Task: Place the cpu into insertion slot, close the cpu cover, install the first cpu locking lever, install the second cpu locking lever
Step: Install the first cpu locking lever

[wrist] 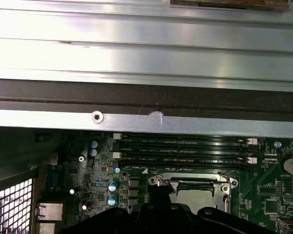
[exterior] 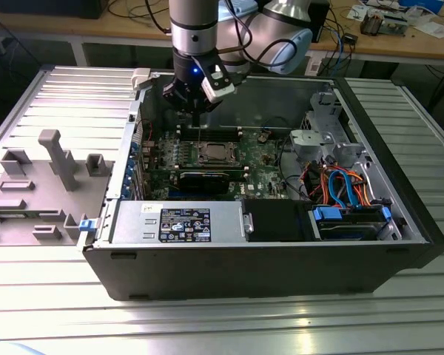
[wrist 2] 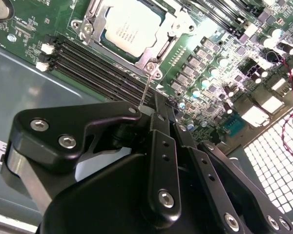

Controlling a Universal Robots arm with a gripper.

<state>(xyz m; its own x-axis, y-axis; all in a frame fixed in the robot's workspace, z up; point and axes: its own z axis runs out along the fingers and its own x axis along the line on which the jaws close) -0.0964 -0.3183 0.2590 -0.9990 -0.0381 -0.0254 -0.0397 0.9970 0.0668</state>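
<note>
The cpu (wrist 2: 129,27) lies flat in the insertion slot (wrist: 223,187) on the green board, and in the exterior view the cpu (exterior: 213,154) sits mid-case. The silvery cpu cover (wrist 2: 162,43) lies down around it, with the chip's top visible through its window. A thin metal locking lever (wrist 2: 146,85) stands up from the socket's corner, its upper end at my fingertips. My gripper (wrist 2: 158,109) hangs just above the socket's edge with its black fingers shut. In the exterior view the gripper (exterior: 197,118) is over the far side of the socket.
Black memory slots (wrist 2: 93,63) run beside the socket, near the case wall (wrist: 146,119). A coin battery (wrist: 292,165) sits on the board. The power supply (exterior: 177,222) and the drive bay with cables (exterior: 340,185) fill the near side. A grey fixture tray (exterior: 37,185) lies at the exterior view's left.
</note>
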